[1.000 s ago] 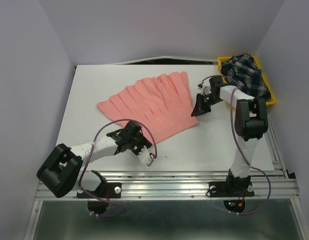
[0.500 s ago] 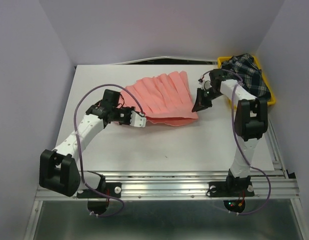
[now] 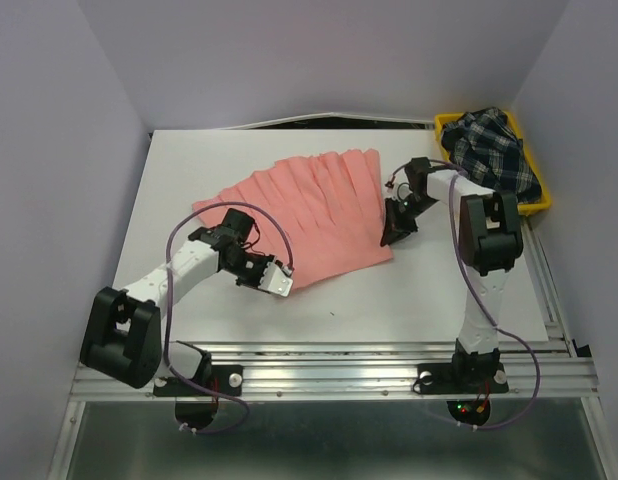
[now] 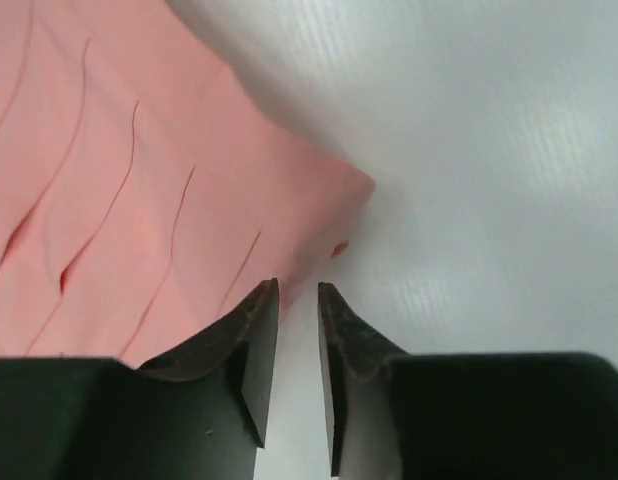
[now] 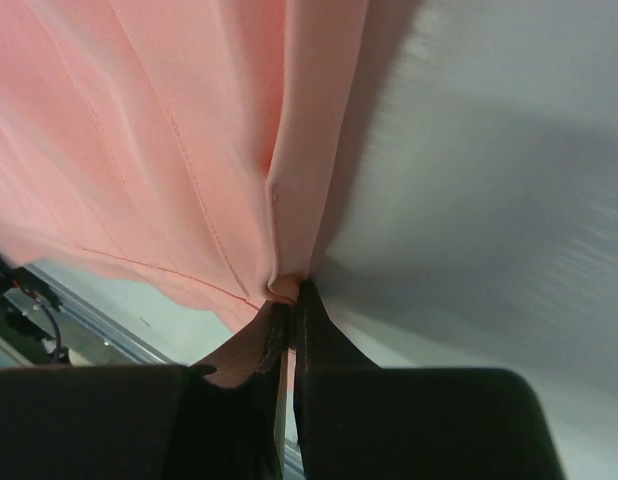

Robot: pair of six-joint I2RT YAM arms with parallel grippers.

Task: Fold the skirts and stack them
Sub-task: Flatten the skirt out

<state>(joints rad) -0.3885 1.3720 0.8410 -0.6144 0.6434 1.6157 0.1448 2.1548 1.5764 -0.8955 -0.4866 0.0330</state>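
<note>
The salmon-pink pleated skirt lies spread flat in the middle of the white table. My left gripper sits at the skirt's near hem corner. In the left wrist view its jaws stand slightly apart with bare table between them, and the skirt's corner lies just ahead of the tips. My right gripper is shut on the skirt's right edge, and the right wrist view shows the cloth pinched at the fingertips. The dark plaid skirt lies bunched in the tray.
The yellow tray stands at the back right corner of the table. Purple walls close the left, back and right sides. The metal rail with both arm bases runs along the near edge.
Half a second ago the skirt's near part was folded up with my left gripper at it. Now the skirt lies spread again and my left gripper has moved nearer. The right gripper keeps its hold.
</note>
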